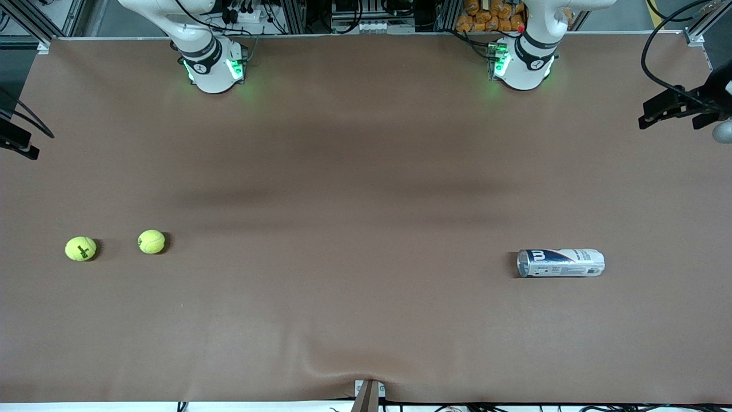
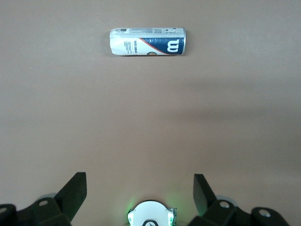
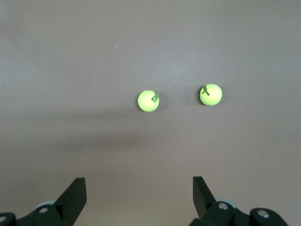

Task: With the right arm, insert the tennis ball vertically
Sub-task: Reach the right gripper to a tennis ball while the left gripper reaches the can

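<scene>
Right pincer point(image 3: 139, 200): fingers spread wide, holding nothing, high over the surface point(image 1: 354, 171). Both tennis balls lie beneath its camera, toward the right arm's end: one ball point(image 3: 148, 100) point(image 1: 151, 241), and the outer ball point(image 3: 211, 94) point(image 1: 81, 248) just beside it.

Left pincer point(image 2: 139, 200): also wide open and empty, waiting above the can point(image 2: 147, 42) point(image 1: 560, 263). Can lies on its side toward the left arm's end, long axis along the surface's length; it likely needs standing upright first.
</scene>
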Controlling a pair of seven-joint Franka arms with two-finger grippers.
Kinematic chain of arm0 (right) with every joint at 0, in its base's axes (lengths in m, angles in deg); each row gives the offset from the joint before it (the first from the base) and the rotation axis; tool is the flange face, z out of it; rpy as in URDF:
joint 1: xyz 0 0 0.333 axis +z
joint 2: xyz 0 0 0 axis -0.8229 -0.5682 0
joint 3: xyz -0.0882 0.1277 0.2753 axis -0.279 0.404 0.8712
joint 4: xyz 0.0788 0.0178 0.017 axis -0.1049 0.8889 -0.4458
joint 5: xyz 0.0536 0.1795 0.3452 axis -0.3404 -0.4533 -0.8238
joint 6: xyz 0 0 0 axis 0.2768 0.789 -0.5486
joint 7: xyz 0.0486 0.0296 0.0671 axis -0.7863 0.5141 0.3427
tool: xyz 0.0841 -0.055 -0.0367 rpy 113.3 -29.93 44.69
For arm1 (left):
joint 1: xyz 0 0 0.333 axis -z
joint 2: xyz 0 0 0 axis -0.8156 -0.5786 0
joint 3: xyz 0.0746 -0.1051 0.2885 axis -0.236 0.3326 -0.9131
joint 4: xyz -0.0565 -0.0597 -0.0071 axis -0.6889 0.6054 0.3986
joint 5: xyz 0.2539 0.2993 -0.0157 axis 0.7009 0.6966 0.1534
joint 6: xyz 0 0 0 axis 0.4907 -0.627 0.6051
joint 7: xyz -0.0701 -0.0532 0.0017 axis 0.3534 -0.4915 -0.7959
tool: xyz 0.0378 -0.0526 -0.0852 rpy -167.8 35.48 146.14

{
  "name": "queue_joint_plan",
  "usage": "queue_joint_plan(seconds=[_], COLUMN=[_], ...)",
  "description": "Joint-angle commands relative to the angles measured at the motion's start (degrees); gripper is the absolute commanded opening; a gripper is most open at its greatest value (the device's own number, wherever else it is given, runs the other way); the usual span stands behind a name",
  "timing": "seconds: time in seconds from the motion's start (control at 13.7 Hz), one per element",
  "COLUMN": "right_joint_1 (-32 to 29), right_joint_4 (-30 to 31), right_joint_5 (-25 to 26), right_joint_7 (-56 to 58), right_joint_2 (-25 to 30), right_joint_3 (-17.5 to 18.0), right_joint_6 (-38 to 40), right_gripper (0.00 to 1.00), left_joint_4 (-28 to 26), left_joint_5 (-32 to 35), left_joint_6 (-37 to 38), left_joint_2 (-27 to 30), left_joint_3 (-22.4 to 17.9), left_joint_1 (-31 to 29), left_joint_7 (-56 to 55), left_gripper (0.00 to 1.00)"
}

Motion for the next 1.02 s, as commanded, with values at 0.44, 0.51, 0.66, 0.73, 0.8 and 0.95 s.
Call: queue_joint_plan(seconds=[0.44, 0.51, 0.66, 0.73, 0.8, 0.95], right_joint_1=[-0.89, -0.98, -0.89, -0.80, -0.72, 0.07], right_joint_4=[15.21, 17.42, 19.63, 20.16, 20.60, 22.44], right_joint_5=[0.68, 0.68, 0.68, 0.68, 0.68, 0.68], right_joint_7=[-0.85, -0.76, -0.85, -0.85, -0.85, -0.85], right_joint_2=[-1.55, -1.81, -4.08, -5.66, -7.16, -10.06], right_joint_3=[0.24, 0.24, 0.24, 0.24, 0.33, 0.33], right_joint_6=[-16.02, -18.94, -22.47, -23.61, -24.93, -29.31], right_gripper=[1.00, 1.00, 1.00, 1.00, 1.00, 1.00], left_joint_4=[1.16, 1.16, 1.07, 0.98, 0.89, 0.89], left_joint_5=[8.62, 11.16, 15.48, 16.27, 16.89, 18.21], left_joint_6=[-2.52, -4.63, -9.45, -12.35, -14.56, -17.29], left_joint_2=[-10.76, -12.52, -16.47, -18.14, -19.90, -23.59], left_joint_3=[0.46, 0.46, 0.81, 0.81, 0.81, 0.81], left_joint_1=[1.06, 1.67, 2.12, 2.12, 2.12, 2.12], left_joint_7=[23.90, 27.68, 35.41, 39.10, 42.45, 47.73], left_gripper=[1.00, 1.00, 1.00, 1.00, 1.00, 1.00])
